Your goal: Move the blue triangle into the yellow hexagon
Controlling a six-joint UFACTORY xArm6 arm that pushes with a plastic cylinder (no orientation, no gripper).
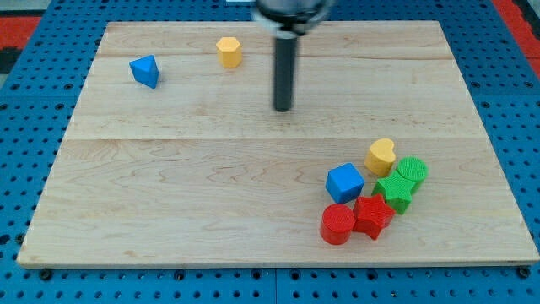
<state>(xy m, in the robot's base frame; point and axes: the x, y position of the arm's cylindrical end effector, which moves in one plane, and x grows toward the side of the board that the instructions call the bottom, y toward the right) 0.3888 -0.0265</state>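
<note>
Blue triangle (145, 71) sits at the counter's (169, 194) top left, yellow hexagon (229, 51) near it to the view's right, the two apart. My tip (282, 109) is right of both, touching no block; no pincer fitted, so nothing is grasped. Remaining blocks cluster at lower right.

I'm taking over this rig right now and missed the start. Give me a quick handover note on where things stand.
My tip is mid-board toward the view's top, touching no block.
The blue triangle sits at the top left; the yellow hexagon lies to its right, a clear gap between them.
Done: no contact made.
Left: bring the tip round to the triangle's left and push it right into the hexagon.
The cluster at the bottom right is out of the way.
</note>
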